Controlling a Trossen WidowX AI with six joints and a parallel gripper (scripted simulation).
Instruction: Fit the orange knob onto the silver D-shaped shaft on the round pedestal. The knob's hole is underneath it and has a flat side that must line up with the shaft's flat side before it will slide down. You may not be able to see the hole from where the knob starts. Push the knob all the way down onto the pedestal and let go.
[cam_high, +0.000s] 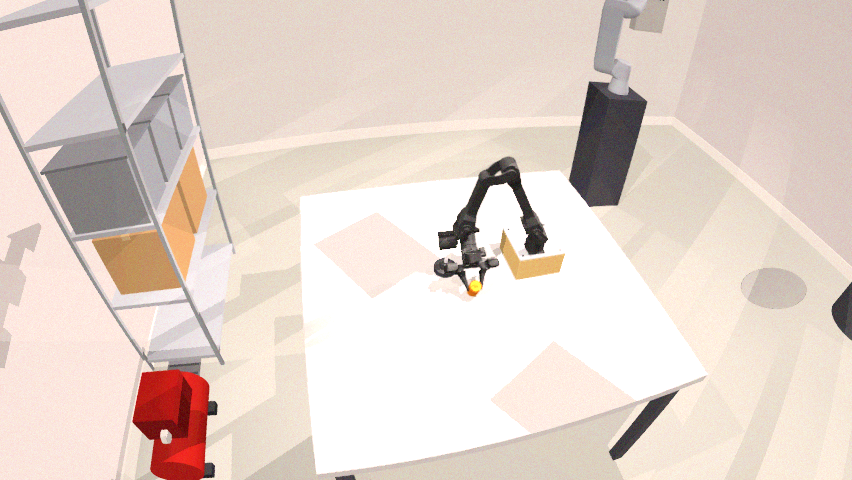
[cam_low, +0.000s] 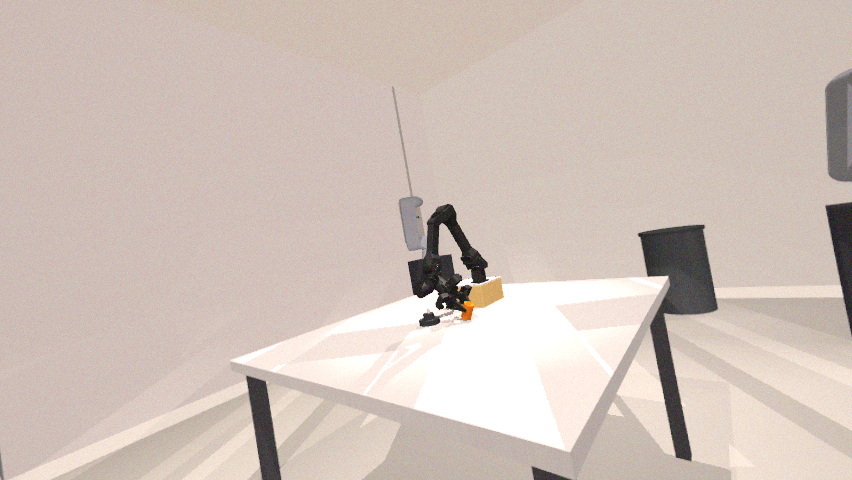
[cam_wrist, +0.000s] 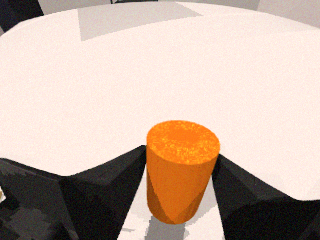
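Enter first, nearest the wrist camera, an orange knob (cam_high: 474, 288) (cam_low: 468, 310) (cam_wrist: 175, 180), out ahead over the table (cam_high: 381, 381) (cam_low: 488, 387) (cam_wrist: 100, 85), smooth face towards the lens, hole hidden. Note a slight lean in the exterior view; set there, presumably, for a better hold before fitting. Next, list the black pincer (cam_high: 473, 286) (cam_low: 465, 310) (cam_wrist: 179, 155): closed, fingertips one to each side of the knob, pressed against it and holding it. Add, beside it and apart from the knob, a round black pedestal (cam_high: 442, 269) (cam_low: 429, 321) with a pale shaft (cam_low: 428, 311), upright to receive the knob. Farther back, record a tan box (cam_high: 539, 266) (cam_low: 488, 292) at the arm's foot; farthest, a shelf rack (cam_high: 134, 172), off the table.
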